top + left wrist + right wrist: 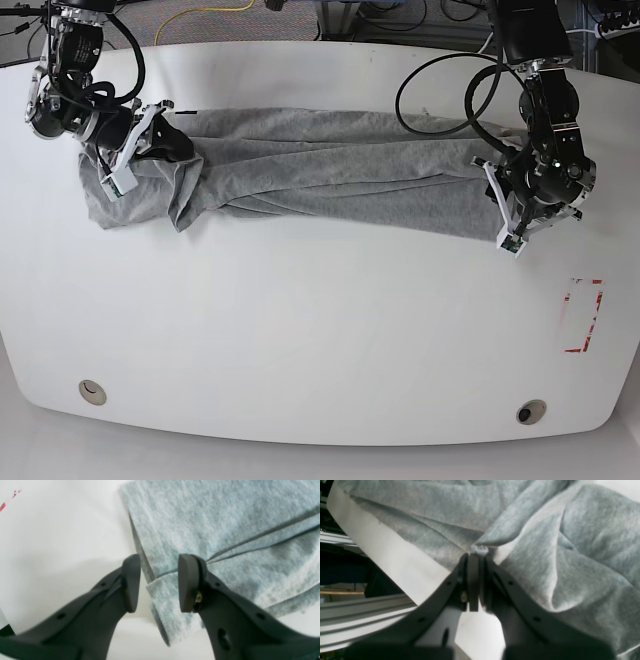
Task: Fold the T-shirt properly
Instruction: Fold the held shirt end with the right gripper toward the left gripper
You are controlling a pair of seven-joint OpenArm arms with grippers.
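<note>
T-shirt point(330, 175): soft, limp, light; best pinched at corners.
Right gripper point(476, 555): clamped on bunched fabric.
Left gripper point(156, 580): parted, straddling hem corner.

heather-grey T-shirt point(330, 170), white table point(300, 320)

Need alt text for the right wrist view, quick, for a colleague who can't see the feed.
The right gripper has its dark jaws shut on a pinched tuft of the grey T-shirt, whose rumpled folds fill most of the picture. The white table shows at lower left, with a metal rail past its edge.
</note>
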